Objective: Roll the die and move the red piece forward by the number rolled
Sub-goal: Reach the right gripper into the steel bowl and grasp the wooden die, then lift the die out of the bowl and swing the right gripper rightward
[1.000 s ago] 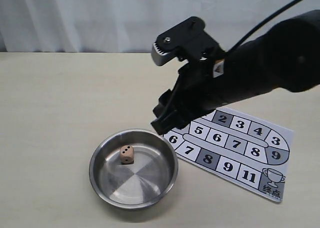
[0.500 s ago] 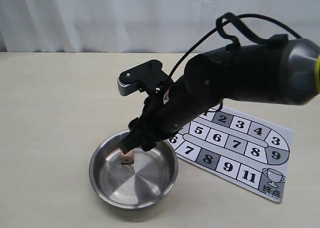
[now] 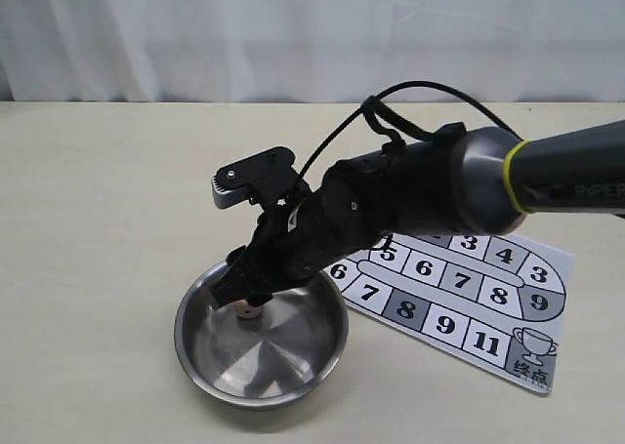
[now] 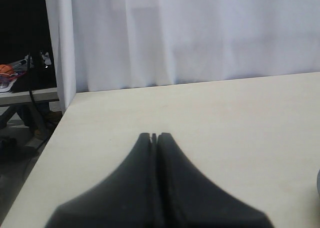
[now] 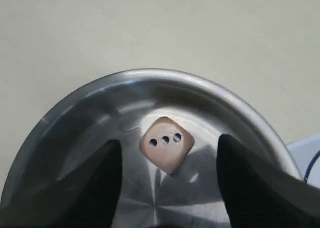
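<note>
The die (image 5: 166, 143), a small light wooden cube showing three pips on top, lies in the steel bowl (image 3: 200, 351). In the exterior view only a sliver of the die (image 3: 250, 312) shows under my right arm. My right gripper (image 5: 169, 153) is open over the bowl, its black fingers still above the die, neither touching it. That right gripper (image 3: 242, 290) reaches in over the bowl's far rim. My left gripper (image 4: 154, 136) is shut on nothing above bare table. The red piece is hidden from every view.
The numbered board (image 3: 459, 293) lies right of the bowl, its upper left part covered by my right arm. A white curtain (image 3: 195, 34) closes off the back of the table. The table's side edge (image 4: 55, 133) shows in the left wrist view.
My right arm has swung left and down from above the board to over the bowl, bringing its open fingers above the die. The die has stayed put.
</note>
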Robot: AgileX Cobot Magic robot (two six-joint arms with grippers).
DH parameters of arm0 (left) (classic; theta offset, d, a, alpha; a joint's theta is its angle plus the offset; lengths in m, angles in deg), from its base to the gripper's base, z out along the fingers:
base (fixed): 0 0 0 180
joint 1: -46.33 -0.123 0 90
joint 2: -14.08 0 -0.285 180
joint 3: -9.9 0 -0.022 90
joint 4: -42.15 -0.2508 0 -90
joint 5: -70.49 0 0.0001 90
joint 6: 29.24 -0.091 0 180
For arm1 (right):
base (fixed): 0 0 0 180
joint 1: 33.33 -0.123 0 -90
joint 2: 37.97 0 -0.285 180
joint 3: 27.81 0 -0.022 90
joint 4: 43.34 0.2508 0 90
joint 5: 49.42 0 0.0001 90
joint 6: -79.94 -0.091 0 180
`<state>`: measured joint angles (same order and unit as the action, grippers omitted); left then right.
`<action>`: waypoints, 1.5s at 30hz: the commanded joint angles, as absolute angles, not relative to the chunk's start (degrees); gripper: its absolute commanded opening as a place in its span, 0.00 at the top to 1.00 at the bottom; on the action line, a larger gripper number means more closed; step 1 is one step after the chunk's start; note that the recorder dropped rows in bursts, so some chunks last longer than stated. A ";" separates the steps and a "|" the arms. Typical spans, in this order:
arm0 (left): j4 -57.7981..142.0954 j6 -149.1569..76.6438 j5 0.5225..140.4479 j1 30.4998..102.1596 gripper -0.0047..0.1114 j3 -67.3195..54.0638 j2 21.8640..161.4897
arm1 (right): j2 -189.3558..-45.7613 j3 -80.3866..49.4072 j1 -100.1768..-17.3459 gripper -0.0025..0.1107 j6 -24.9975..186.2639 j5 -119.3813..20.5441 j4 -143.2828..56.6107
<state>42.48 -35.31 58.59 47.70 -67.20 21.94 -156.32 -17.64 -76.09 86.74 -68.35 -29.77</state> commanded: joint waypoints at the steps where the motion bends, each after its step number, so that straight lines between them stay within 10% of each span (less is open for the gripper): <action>1: 42.66 -34.99 59.26 47.73 0.96 -67.32 21.86 | -158.08 -17.90 -76.12 0.50 86.76 -64.72 -29.25; 45: 42.66 -34.99 59.26 47.73 0.96 -67.32 21.86 | -163.90 -17.90 -76.12 0.50 86.76 -60.84 -24.09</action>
<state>42.48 -35.31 58.59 47.70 -67.20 21.94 -164.04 -17.64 -76.09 86.74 -61.76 -24.36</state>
